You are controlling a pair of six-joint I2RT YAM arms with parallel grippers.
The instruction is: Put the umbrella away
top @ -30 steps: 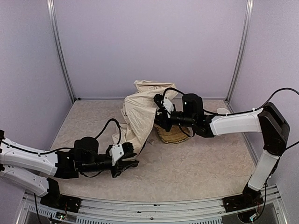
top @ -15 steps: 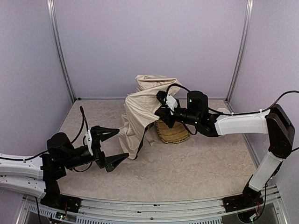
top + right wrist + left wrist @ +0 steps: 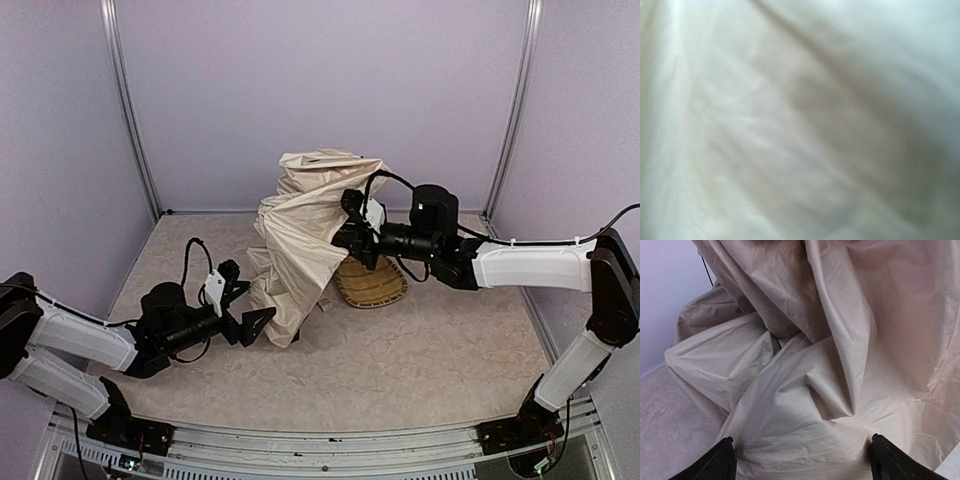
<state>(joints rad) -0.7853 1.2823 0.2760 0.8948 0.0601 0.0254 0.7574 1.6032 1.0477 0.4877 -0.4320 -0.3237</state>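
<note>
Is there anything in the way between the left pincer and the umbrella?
No, nothing that I can see. The left pincer is open and points straight at the umbrella, close to its lower folds. The left wrist camera shows only cream cloth ahead of the two fingertips.

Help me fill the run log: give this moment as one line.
left claw: open, at umbrella lower folds, no grip | right claw: shut on umbrella, raised beside basket | umbrella: not put away
</note>
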